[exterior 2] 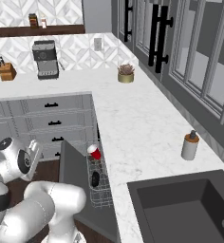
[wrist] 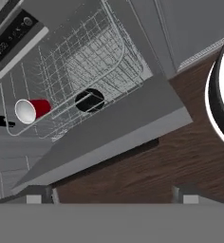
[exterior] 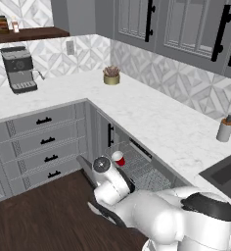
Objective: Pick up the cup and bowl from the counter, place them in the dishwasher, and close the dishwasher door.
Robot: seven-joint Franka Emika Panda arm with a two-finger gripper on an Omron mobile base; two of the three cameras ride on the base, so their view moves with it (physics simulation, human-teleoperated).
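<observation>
Two dishes in the pulled-out rack, dishwasher door part-way open at a slant over dark wood floor.

Lying on its side at one end of the silvery wire rack: red cup, white mouth outward. Close beside it along the rack's front edge: black bowl. Hanging over the floor in front of the slanted door, fingers wide apart, nothing between them: gripper. Wrapping the corner, white marble-look counter, with espresso machine, small potted plant, soap dispenser and dark sink. Behind, patterned grey-white tile; below, grey drawers.
</observation>
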